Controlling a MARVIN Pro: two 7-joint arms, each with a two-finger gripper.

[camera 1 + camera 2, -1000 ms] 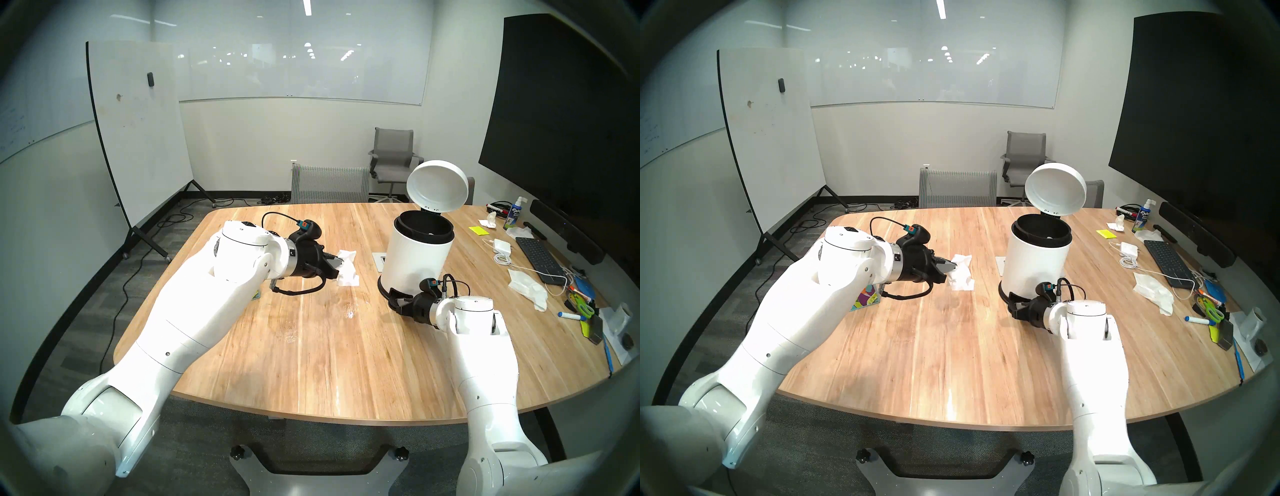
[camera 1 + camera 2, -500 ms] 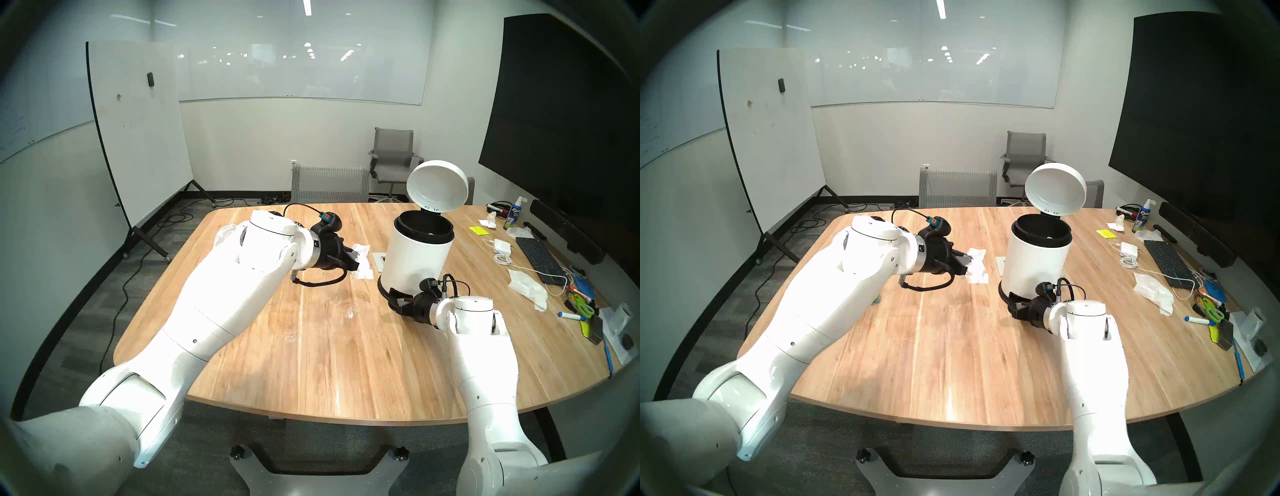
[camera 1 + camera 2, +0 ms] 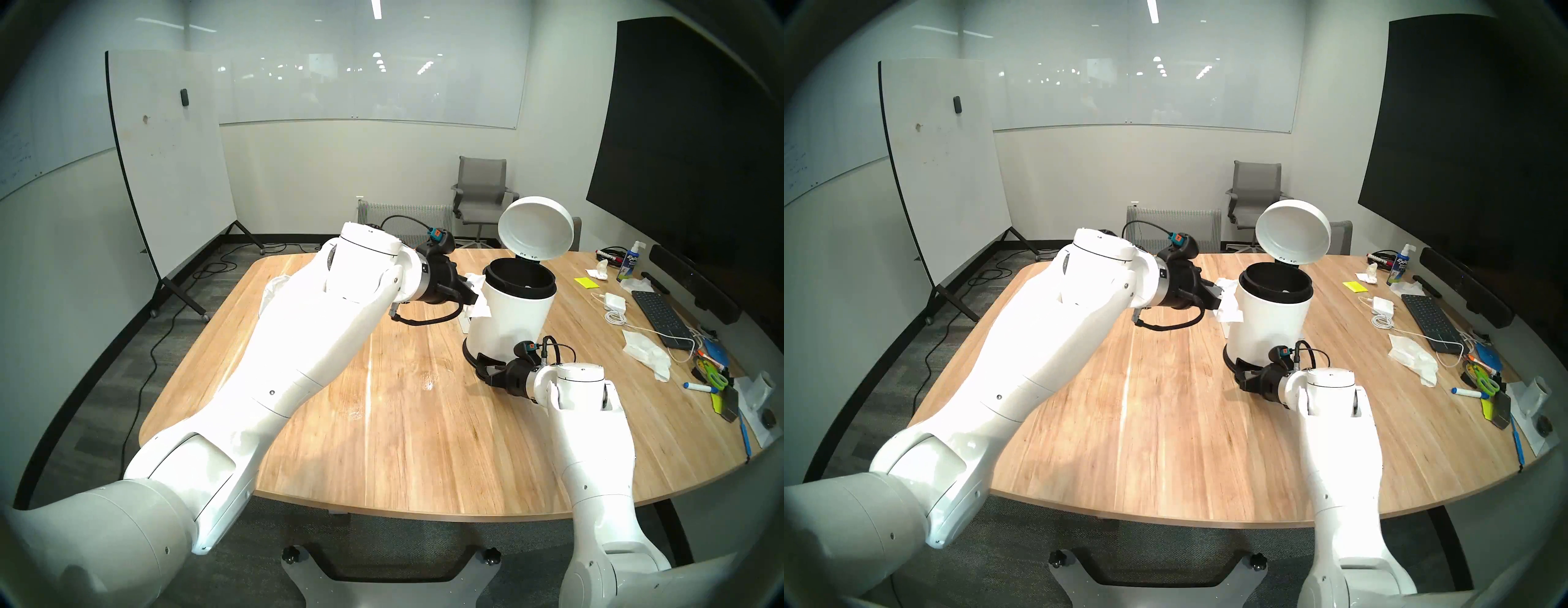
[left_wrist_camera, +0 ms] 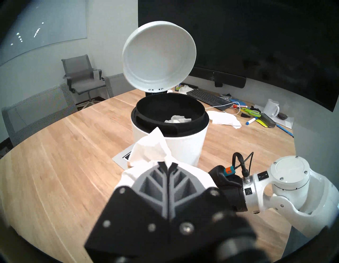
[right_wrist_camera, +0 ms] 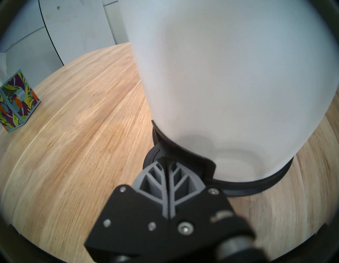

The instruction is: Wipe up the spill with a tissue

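Observation:
My left gripper (image 3: 477, 297) (image 4: 167, 164) is shut on the tissue (image 3: 478, 308) (image 4: 148, 148), a crumpled white sheet. It holds the tissue in the air just left of the rim of a white pedal bin (image 3: 509, 322) (image 4: 183, 147). The bin's lid (image 3: 535, 227) stands open, and another crumpled tissue (image 4: 177, 119) lies inside. My right gripper (image 3: 483, 366) (image 5: 167, 163) is shut, its tips resting on the bin's black pedal (image 5: 153, 156) at the base. The spill does not show in any view; only a faint shiny smear (image 3: 427, 382) marks the wood.
A colourful tissue box (image 5: 16, 99) stands on the table's left side, hidden behind my left arm in the head views. A keyboard (image 3: 659, 312), loose tissues (image 3: 647, 350), a spray bottle (image 3: 632, 263), markers and a mug (image 4: 271, 109) crowd the right edge. A printed sheet (image 4: 124, 156) lies under the bin.
My left arm has risen and carried the tissue to the right and away from me, from mid-table up to the bin's rim. The right arm has stayed on the pedal.

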